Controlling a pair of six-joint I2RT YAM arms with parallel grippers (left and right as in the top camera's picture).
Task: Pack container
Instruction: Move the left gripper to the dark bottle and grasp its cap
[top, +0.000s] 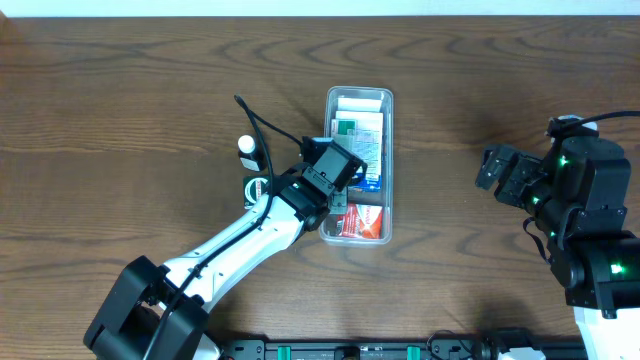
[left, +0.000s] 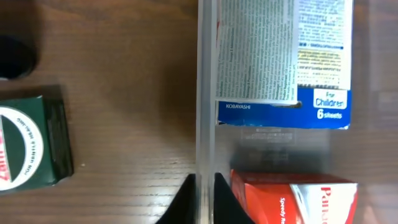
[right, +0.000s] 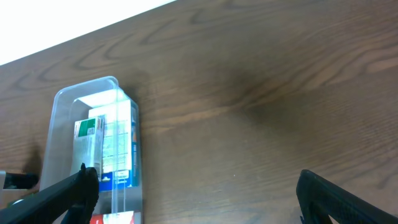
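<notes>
The clear container (top: 389, 150) lies lengthwise in the middle of the table. It holds a blue and white box (top: 364, 150), a green and white box (top: 345, 127) and a red box (top: 362, 222). My left gripper (top: 330, 207) is shut on the container's left wall near its front end. In the left wrist view the fingertips (left: 204, 200) pinch the clear wall (left: 205, 93), with the red box (left: 292, 199) and blue box (left: 286, 62) just inside. My right gripper (top: 495, 170) is open and empty, well right of the container (right: 62, 106); its fingers (right: 199, 193) are spread wide.
A dark green box (top: 257, 187) and a small dark bottle with a white cap (top: 247, 150) stand on the wood just left of the container. The green box also shows in the left wrist view (left: 31, 149). The left arm's cable arcs above them.
</notes>
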